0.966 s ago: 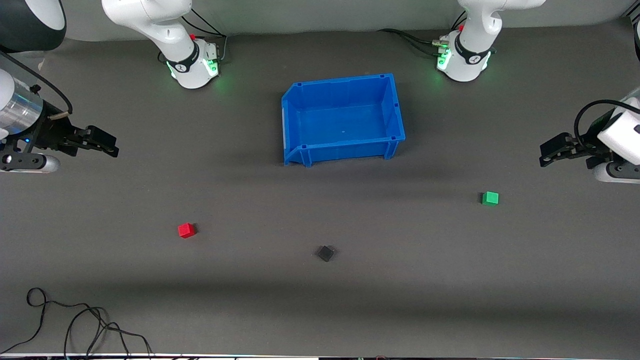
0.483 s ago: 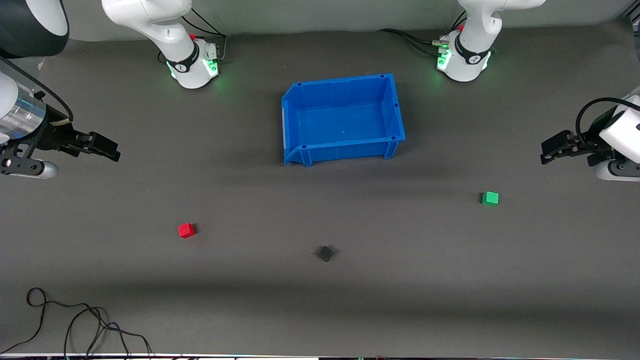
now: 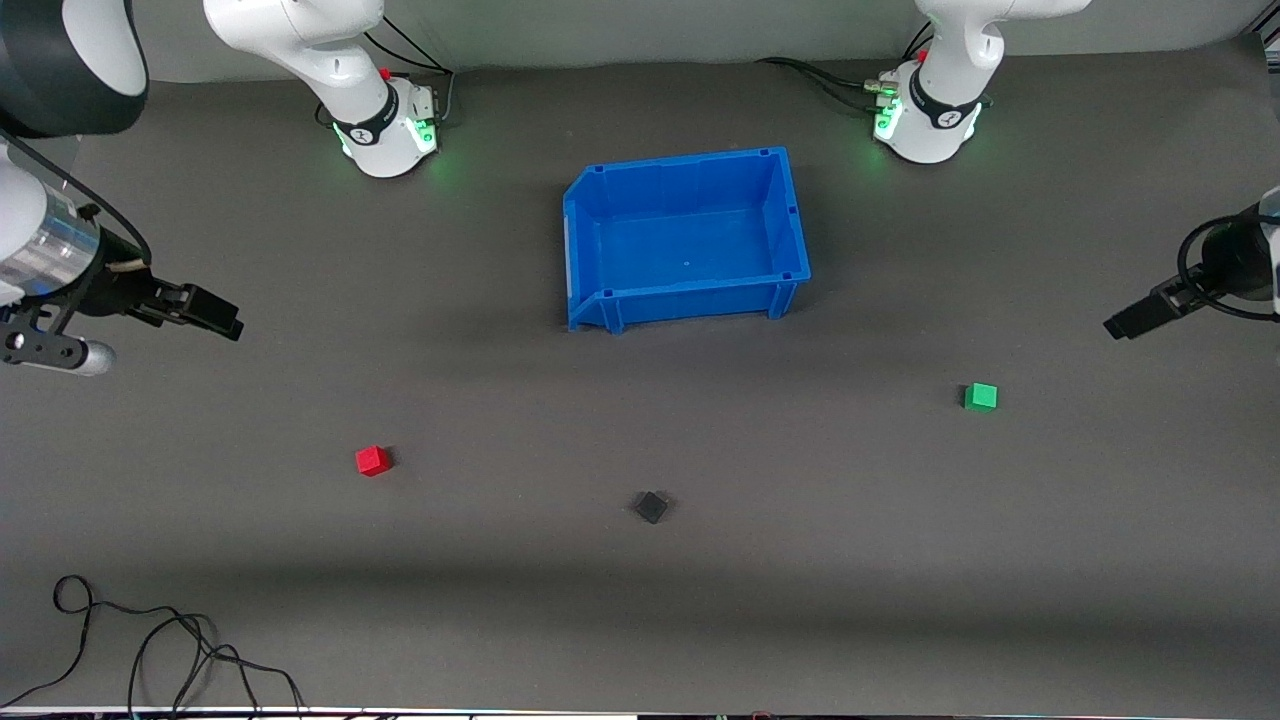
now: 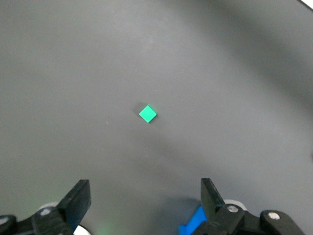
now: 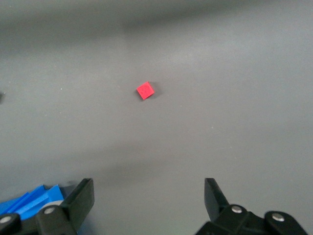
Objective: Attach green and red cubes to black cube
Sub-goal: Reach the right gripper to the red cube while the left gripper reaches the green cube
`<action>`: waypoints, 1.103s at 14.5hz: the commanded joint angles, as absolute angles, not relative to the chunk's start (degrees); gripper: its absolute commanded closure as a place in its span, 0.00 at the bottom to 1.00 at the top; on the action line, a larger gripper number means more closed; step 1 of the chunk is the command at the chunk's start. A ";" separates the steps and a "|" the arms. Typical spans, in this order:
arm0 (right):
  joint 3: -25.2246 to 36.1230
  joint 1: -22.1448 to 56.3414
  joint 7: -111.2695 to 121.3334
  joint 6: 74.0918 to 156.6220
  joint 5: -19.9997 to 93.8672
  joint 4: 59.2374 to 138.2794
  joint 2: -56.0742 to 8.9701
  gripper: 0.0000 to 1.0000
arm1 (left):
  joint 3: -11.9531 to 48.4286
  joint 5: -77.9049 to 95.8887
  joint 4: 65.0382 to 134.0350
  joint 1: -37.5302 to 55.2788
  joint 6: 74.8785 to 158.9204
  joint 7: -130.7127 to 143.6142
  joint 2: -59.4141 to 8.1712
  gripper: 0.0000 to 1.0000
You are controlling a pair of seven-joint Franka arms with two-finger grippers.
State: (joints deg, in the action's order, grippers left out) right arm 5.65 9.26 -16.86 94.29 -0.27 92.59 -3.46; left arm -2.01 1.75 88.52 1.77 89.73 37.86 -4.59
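Observation:
The green cube (image 3: 981,396) lies on the grey mat toward the left arm's end; it also shows in the left wrist view (image 4: 147,114). The red cube (image 3: 372,460) lies toward the right arm's end and shows in the right wrist view (image 5: 145,90). The black cube (image 3: 651,506) lies between them, nearer the front camera. My left gripper (image 3: 1130,322) (image 4: 145,200) is open and empty, up over the mat at the table's end beside the green cube. My right gripper (image 3: 215,317) (image 5: 149,198) is open and empty over the mat at its end.
An empty blue bin (image 3: 790,215) stands mid-table near the arm bases; its edge shows in both wrist views (image 4: 193,226) (image 5: 29,198). A black cable (image 3: 150,640) lies at the table's front corner toward the right arm's end.
My left gripper has swung outward toward the table's end and turned. My right gripper has shifted a little nearer the red cube. The cubes have not moved.

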 commanded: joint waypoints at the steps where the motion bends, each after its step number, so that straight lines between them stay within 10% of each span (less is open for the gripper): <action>1: 5.62 9.05 -21.68 95.89 -0.35 93.69 -4.21 0.00 | -1.93 7.09 86.75 -1.30 89.38 54.43 -6.85 0.00; 16: 6.94 8.53 -60.20 123.00 -0.26 114.23 -14.06 0.00 | -1.76 22.85 93.85 -11.51 96.84 58.03 -20.12 0.00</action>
